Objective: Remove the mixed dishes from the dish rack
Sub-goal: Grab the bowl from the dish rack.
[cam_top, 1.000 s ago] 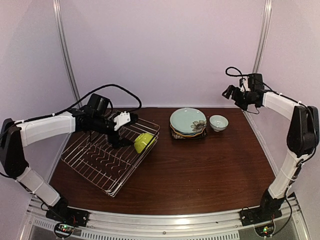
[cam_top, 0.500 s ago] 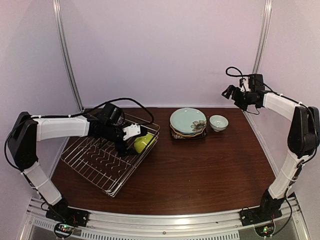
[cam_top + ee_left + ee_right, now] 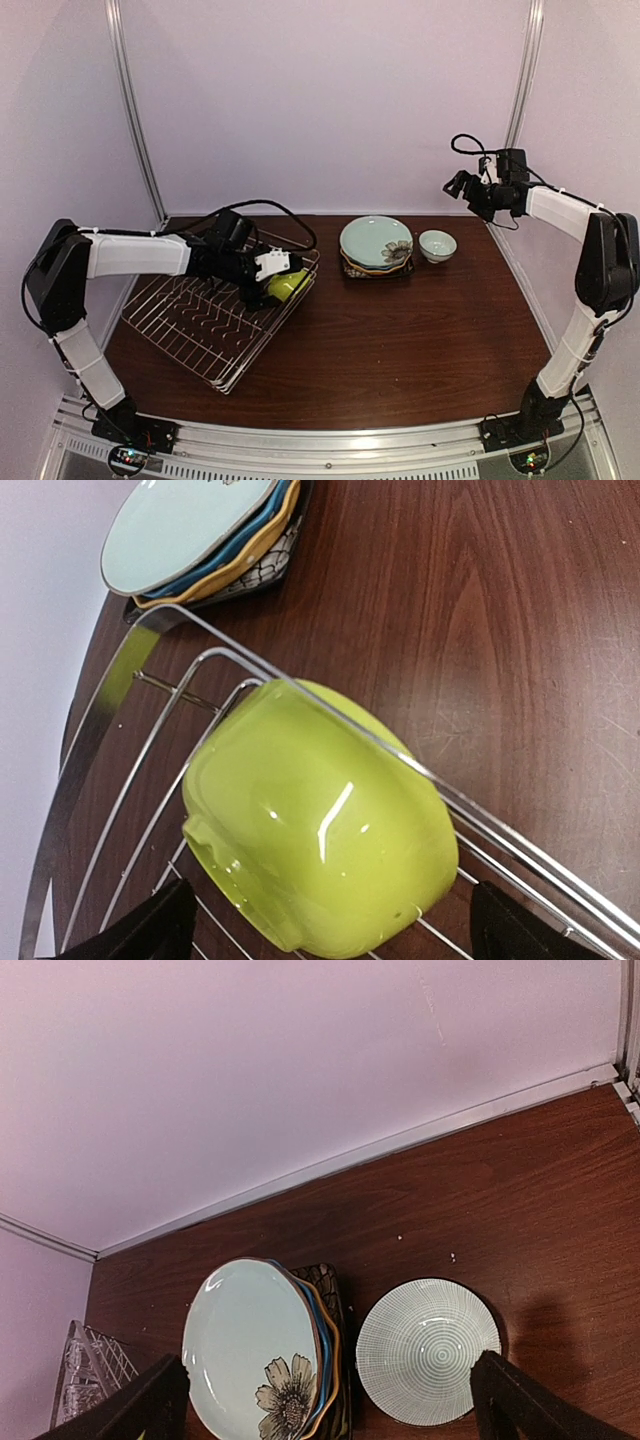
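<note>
The lime-green bowl (image 3: 289,284) lies tipped on its side in the dish rack (image 3: 190,325), against the rack's right rim (image 3: 200,660). My left gripper (image 3: 272,270) is open, with its fingers on either side of the bowl (image 3: 320,820) in the left wrist view (image 3: 330,935). The plates are stacked on the table (image 3: 375,243) with the pale teal flower-marked plate (image 3: 255,1350) on top. The small pale bowl (image 3: 437,244) stands to their right (image 3: 428,1350). My right gripper (image 3: 462,186) is open and empty, high above the small bowl. No glasses are in view.
The plate stack (image 3: 190,530) sits just beyond the rack's far right corner. The rack stands at an angle on the left half of the brown table (image 3: 420,340). Pale walls close in the back and both sides.
My left gripper has moved right and down to the green bowl, and its fingers now stand on either side of it. The right arm has not moved.
</note>
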Motion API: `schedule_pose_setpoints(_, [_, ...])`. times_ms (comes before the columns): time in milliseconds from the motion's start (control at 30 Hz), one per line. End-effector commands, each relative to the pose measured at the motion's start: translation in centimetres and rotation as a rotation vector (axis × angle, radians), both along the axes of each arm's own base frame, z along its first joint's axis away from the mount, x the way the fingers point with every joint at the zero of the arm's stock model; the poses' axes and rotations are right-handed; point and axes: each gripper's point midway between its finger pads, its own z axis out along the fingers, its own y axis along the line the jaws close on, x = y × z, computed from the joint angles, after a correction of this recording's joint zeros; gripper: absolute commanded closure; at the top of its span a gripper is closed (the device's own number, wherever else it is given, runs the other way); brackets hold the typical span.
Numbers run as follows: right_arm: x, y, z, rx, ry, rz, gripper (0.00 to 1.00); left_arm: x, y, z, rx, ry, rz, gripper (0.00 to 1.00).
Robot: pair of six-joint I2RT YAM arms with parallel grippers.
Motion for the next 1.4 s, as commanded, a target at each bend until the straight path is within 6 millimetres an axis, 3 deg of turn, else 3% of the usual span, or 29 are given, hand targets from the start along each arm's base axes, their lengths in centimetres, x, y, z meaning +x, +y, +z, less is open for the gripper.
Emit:
schedule_pose_setpoints(0, [-0.2, -0.3, 0.6, 0.008, -0.019, -0.004, 0.00, 0.9, -1.1, -0.2, -0.036, -0.058, 0.017, 0.03])
schedule_pose_setpoints(233, [-0.2, -0.3, 0.5, 0.009, -0.018, -0.007, 0.00, 0.8, -1.7, -1.7, -0.028, -0.049, 0.022, 0.03])
schedule_pose_setpoints(267, [0.0, -1.6, 0.5, 0.009, -0.018, -0.033, 0.00, 0.8, -1.7, -1.8, -0.030, -0.046, 0.024, 0.03])
schedule_pose_setpoints(500, [-0.1, -1.8, 0.4, 0.005, -0.016, -0.034, 0.00, 1.5, -1.3, -2.0, -0.029, -0.068, 0.073, 0.04])
schedule_pose_setpoints(733, [-0.1, -1.7, 0.5, 0.011, -0.018, -0.032, 0.00, 2.6, -1.2, -0.2, -0.069, -0.137, 0.124, 0.15])
schedule_pose_setpoints(1367, [-0.2, -1.7, 1.2, 0.015, -0.032, -0.030, 0.00, 3.0, -1.1, 3.4, -0.149, -0.200, 0.169, 0.41])
